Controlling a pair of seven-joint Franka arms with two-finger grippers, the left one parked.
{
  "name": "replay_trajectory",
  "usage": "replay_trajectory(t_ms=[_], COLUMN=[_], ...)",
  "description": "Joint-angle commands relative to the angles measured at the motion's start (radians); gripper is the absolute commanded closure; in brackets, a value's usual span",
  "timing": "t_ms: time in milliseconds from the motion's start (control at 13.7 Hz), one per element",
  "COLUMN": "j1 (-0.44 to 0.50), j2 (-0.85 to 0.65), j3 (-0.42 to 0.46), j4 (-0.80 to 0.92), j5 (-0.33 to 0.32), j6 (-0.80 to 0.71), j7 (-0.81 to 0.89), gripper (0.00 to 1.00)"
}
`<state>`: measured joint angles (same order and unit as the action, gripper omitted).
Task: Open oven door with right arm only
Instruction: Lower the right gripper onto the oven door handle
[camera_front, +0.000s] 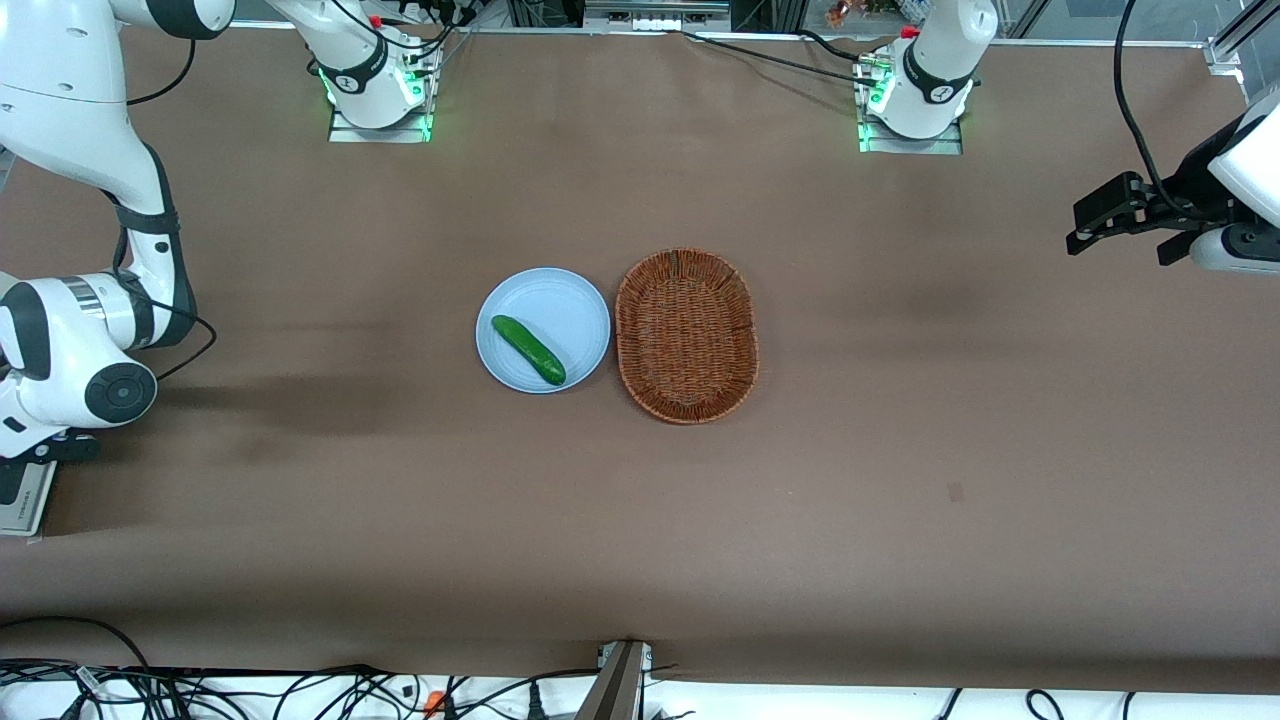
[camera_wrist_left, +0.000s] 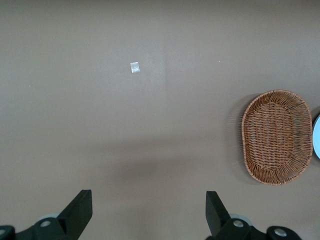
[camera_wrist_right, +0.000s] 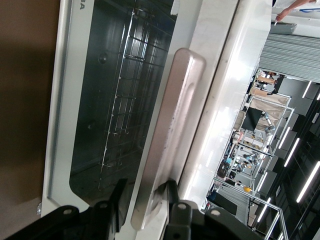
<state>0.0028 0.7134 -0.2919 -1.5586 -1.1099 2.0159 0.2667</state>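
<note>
**Gripping the Bar Handle to Swing the Oven Door**

Straddling the silver bar handle (camera_wrist_right: 167, 145), the gripper (camera_wrist_right: 145, 197) has a finger on each flank and looks clamped on it, a hold suited to pulling the flap. The oven door (camera_wrist_right: 107, 100) shows only at the wrist camera, glass facing the lens with the rack visible through it. From the front, the right arm (camera_front: 80, 330) reaches off the table at nine o'clock, where the oven presumably sits.

Oven door (camera_wrist_right: 95, 105): dark glossy glass, white gloss frame; handle (camera_wrist_right: 167, 135) brushed silvery metal, between matt black gripper (camera_wrist_right: 145, 202) fingers. Basket (camera_front: 686, 335) woven wicker. Table (camera_front: 900, 450) matt brown.
</note>
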Motion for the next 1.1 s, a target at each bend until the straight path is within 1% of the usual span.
replay_trajectory(t_ms=[0, 73, 293, 366, 585, 878, 1024], j1=[0.009, 0.008, 0.008, 0.008, 0.008, 0.011, 0.016], j2=[0.028, 0.029, 0.037, 0.038, 0.044, 0.075, 0.086], j3=[-0.013, -0.013, -0.013, -0.013, -0.013, -0.012, -0.012], j4=[0.029, 0.029, 0.028, 0.026, 0.019, 0.014, 0.014], j5=[-0.016, -0.015, -0.011, -0.011, -0.007, 0.021, 0.054], j6=[0.003, 0.001, 0.006, 0.006, 0.006, 0.006, 0.006], j7=[0.012, 0.014, 0.026, 0.043, 0.074, 0.135, 0.144], gripper=[0.71, 0.74, 0.75, 0.77, 0.77, 0.76, 0.76])
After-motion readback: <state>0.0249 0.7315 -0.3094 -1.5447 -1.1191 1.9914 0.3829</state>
